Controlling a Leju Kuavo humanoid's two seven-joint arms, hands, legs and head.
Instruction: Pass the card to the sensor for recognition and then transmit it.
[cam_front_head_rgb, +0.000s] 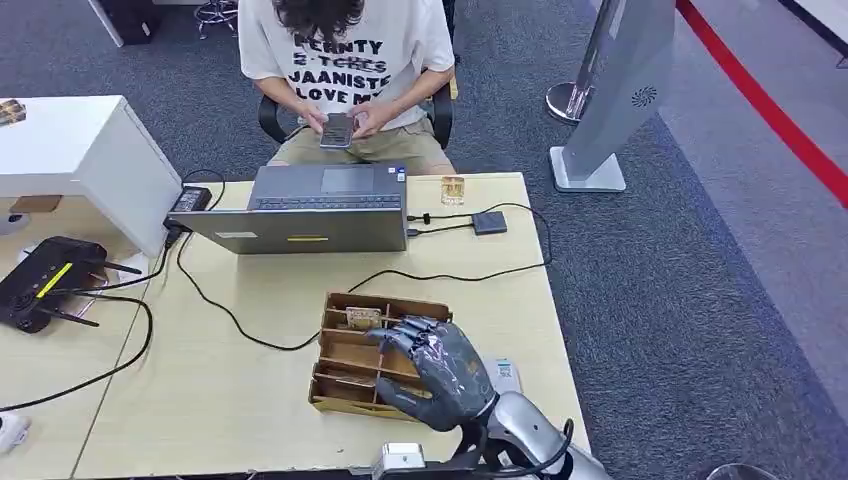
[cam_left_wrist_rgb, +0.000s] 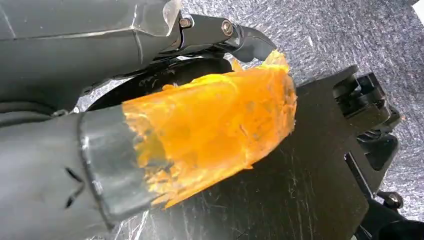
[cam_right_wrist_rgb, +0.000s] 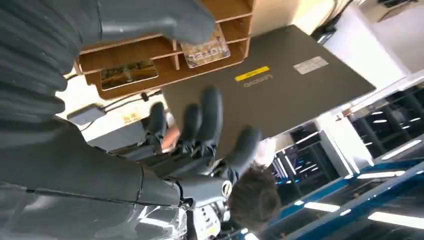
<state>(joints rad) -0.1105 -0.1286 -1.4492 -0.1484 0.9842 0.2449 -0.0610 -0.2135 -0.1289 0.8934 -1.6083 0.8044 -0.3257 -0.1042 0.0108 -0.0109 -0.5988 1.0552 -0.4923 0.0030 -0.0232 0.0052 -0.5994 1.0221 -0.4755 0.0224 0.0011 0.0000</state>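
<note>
Router: a black router (cam_front_head_rgb: 40, 282) with a yellow stripe and antennas lies at the left edge of the pale wooden table (cam_front_head_rgb: 220, 400), its cables trailing across the top.
Laptop: a grey laptop (cam_front_head_rgb: 310, 210) stands open at the far side of the table, its lid toward the robot; the right wrist view shows a yellow sticker on that lid.
Person: a seated person (cam_front_head_rgb: 345, 70) in a white printed shirt holds a phone (cam_front_head_rgb: 337, 130) in both hands behind the laptop.
Card box: a brown divided wooden box (cam_front_head_rgb: 345, 360) sits on the table near its front edge.
Card: a patterned card (cam_front_head_rgb: 363, 317) (cam_right_wrist_rgb: 205, 50) lies in the box's far compartment, just beside the fingertips.
Right hand: the right hand (cam_front_head_rgb: 435, 370) hovers over the box with fingers spread apart, grasping nothing.
Sensor: a small dark square device (cam_front_head_rgb: 489, 222) on a cable lies right of the laptop.
Left hand: the left hand (cam_left_wrist_rgb: 100, 150) shows close up, an orange wrap on its thumb; whether it is released or clenched, I cannot tell.
</note>
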